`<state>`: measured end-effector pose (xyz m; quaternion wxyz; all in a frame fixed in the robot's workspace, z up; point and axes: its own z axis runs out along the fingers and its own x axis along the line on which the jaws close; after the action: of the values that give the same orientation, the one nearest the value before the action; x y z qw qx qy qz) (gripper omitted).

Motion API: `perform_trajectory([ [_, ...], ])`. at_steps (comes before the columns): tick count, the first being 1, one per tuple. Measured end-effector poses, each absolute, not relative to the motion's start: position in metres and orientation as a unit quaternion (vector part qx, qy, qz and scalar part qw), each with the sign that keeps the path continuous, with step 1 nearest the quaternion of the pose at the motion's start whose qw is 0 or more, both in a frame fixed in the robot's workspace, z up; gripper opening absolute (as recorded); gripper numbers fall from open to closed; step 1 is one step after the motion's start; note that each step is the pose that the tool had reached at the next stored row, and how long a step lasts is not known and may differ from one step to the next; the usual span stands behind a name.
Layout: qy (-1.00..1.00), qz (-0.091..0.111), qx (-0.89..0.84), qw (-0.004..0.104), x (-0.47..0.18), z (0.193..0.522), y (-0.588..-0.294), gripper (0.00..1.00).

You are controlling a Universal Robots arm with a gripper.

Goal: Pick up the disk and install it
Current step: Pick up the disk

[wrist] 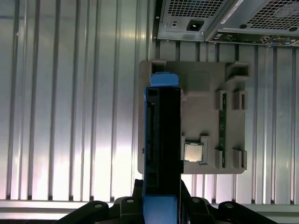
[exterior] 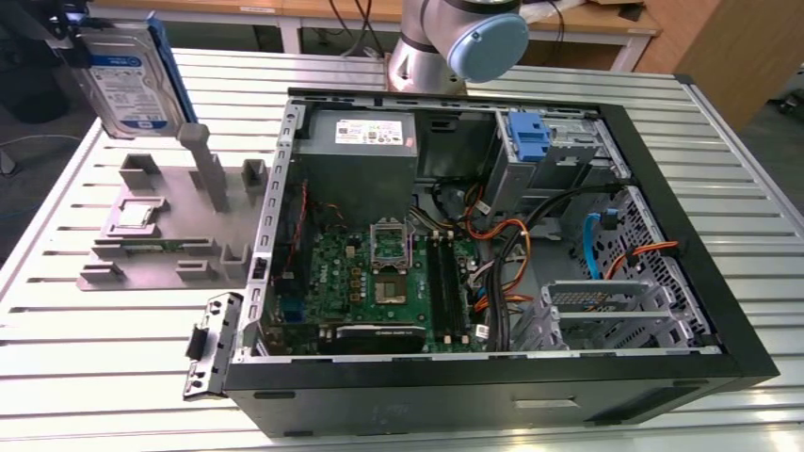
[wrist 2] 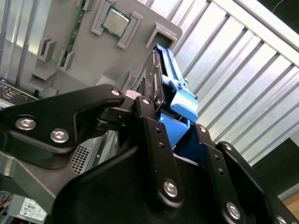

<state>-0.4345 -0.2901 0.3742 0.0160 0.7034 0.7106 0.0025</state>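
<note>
The disk [exterior: 126,80], a silver hard drive with a white-and-blue label in a blue carrier rail, hangs upright in the air at the exterior view's far left, above the grey fixture [exterior: 164,226]. My gripper [exterior: 75,33] is shut on its upper end. In both wrist views the disk shows edge-on [wrist: 161,135] [wrist 2: 161,88], clamped between the black fingers [wrist: 196,205] of the gripper [wrist: 161,207] [wrist 2: 163,123]. It is lifted off the fixture [wrist: 205,79] below it.
The open computer case [exterior: 741,311] lies on the slatted metal table [exterior: 113,377], with a blue bracket [exterior: 530,141] in its drive bay and loose cables inside. The fixture carries a small square chip [exterior: 136,218] [wrist: 193,152] and a memory stick. The arm's base [exterior: 458,42] stands behind the case.
</note>
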Motion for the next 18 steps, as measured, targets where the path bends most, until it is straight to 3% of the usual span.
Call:
perform_trajectory([
  [18, 0.711, 0.003, 0.703, 0.016, -0.435, 0.39, -0.29, 0.37],
])
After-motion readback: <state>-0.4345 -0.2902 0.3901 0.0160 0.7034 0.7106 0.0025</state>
